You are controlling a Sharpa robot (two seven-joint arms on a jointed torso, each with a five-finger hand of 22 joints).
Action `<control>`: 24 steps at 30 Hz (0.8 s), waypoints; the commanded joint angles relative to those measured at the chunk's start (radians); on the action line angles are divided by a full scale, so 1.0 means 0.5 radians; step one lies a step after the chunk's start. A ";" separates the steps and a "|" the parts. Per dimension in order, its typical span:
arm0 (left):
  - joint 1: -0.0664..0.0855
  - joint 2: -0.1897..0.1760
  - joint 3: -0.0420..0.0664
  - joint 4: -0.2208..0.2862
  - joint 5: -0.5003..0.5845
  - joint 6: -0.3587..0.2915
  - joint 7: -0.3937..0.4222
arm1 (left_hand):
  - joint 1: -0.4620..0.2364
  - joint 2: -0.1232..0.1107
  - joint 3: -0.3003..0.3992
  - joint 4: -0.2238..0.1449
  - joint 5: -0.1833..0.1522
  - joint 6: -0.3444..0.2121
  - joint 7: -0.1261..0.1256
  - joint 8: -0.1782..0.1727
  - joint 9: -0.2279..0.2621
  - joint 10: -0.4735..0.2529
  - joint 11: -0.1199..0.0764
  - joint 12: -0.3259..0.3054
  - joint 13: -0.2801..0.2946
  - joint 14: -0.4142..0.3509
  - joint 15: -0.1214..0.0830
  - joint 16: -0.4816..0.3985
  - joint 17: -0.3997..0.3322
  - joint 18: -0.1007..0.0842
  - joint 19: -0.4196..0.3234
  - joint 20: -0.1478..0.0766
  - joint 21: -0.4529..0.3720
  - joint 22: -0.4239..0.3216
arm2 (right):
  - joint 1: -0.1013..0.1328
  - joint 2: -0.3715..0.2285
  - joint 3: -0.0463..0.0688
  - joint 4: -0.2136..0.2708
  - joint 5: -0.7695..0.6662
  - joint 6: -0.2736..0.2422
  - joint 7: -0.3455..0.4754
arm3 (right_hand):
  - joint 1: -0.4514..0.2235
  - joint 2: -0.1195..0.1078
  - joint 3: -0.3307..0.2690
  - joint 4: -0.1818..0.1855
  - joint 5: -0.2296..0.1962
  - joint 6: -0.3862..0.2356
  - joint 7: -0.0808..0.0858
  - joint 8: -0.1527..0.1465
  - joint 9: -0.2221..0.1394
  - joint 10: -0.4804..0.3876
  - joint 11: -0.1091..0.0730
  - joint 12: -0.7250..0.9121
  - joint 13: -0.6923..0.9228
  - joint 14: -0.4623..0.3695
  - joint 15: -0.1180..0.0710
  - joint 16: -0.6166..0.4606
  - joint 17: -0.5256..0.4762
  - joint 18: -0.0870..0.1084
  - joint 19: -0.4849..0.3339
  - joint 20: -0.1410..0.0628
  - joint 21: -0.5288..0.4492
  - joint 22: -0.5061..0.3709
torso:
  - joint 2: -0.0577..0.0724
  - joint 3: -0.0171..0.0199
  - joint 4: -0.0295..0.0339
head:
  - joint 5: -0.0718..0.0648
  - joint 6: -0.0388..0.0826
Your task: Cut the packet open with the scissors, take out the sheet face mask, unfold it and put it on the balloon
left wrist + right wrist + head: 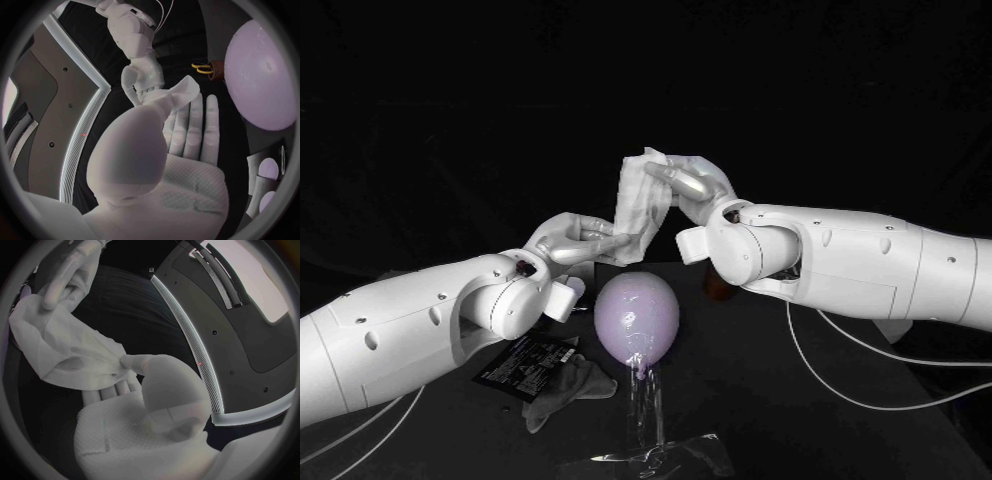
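Nearest, at the front edge of the tabletop (pixel 790 410), a clear shiny base (pixel 653 458) is seen, w/ a thin clear stem (pixel 646 405) rising from it to the balloon (pixel 639 312). The base's detail can't be made out.

To the robot's left of the stem, a black packet (pixel 524 362) is laid flat on the tabletop, w/ a dark crumpled cloth (pixel 574 390) just beside it.

The pale lilac balloon is set upright on the stem, knot down, approx. mid-tabletop, betw. the two forearms.

Above & behind the balloon, apart from it, the white mask (pixel 639 205) is held in the air by both hands. Its lower end is pinched by the left hand (pixel 574 240). In the left wrist view a tip of the mask (pixel 182 95) is seen sticking out past the thumb, the other fingers (pixel 200 125) lie straight, and the balloon (pixel 259 75) is close by.

The upper end is gripped by the right hand (pixel 697 185), higher up. In the right wrist view the mask (pixel 69 350) is seen spread, partly unfolded, from the right hand (pixel 147 410) across to the left hand (pixel 75 270).
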 commanded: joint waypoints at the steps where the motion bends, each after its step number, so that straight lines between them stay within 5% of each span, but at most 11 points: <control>1: 0.001 0.004 0.004 0.005 0.059 0.039 0.026 | 0.007 0.033 -0.009 -0.019 -0.002 0.012 -0.009 0.020 0.036 0.040 -0.015 -0.008 -0.002 0.040 -0.008 0.003 0.012 0.018 0.026 -0.014 0.027 0.015 | 0.001 -0.002 0.002 -0.009 -0.012 0.028 0.012 | 0.025 -0.002 0.000 0.004 0.001 -0.005 0.096 0.001 0.002 -0.002 0.001 -0.008 0.002 0.003 -0.005 -0.007 0.001 0.028 0.010 -0.003 -0.011 -0.002 | 0.001 0.0002 -0.001 | 0.000 0.000; 24: -0.002 -0.019 0.008 0.020 0.204 0.333 0.241 | 0.013 0.079 0.013 -0.065 -0.001 -0.034 -0.011 0.016 0.087 0.059 -0.011 -0.090 -0.004 0.033 -0.001 -0.071 0.041 -0.021 -0.105 -0.001 0.016 0.024 | -0.066 0.002 -0.017 -0.123 0.001 0.037 -0.101 | 0.025 -0.019 -0.007 -0.001 0.001 -0.008 0.099 0.000 0.005 -0.004 0.006 -0.011 0.001 -0.030 0.004 -0.032 -0.006 0.021 0.003 0.000 -0.037 -0.023 | 0.000 0.0000 -0.001 | 0.002 0.014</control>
